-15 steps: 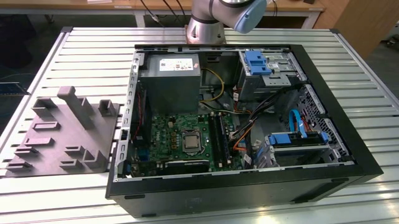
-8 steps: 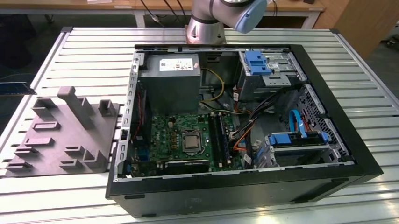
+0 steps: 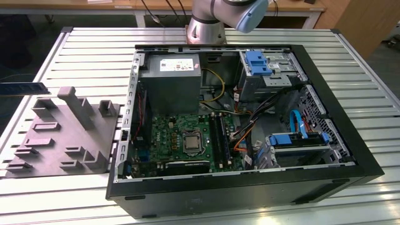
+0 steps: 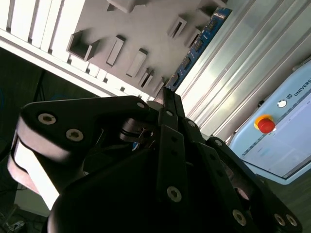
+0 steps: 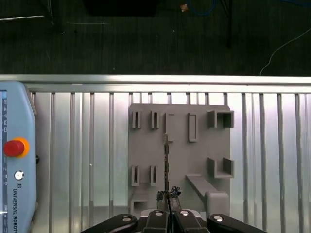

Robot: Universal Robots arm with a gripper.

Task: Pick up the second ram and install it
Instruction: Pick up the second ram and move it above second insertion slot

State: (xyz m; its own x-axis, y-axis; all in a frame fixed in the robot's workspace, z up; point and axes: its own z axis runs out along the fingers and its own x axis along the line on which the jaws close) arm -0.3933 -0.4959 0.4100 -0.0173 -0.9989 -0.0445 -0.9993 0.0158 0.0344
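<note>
Pinching the second ram (image 4: 197, 46) by one end, my fingers (image 4: 168, 109) are pressed tight onto it. The bluish board sticks straight out ahead of them, above the grey parts tray (image 5: 204, 141) on the slatted desk (image 5: 73, 145). I judge the hold short: the long free end could tilt or slip, and a skewed board would jam in the open computer case (image 3: 325, 178).

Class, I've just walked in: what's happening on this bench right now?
The robot arm's gripper has its fingers shut on the second ram, holding it edge-on over the grey fixture block on the slatted table. The open computer case sits beside that block, its motherboard exposed.
</note>
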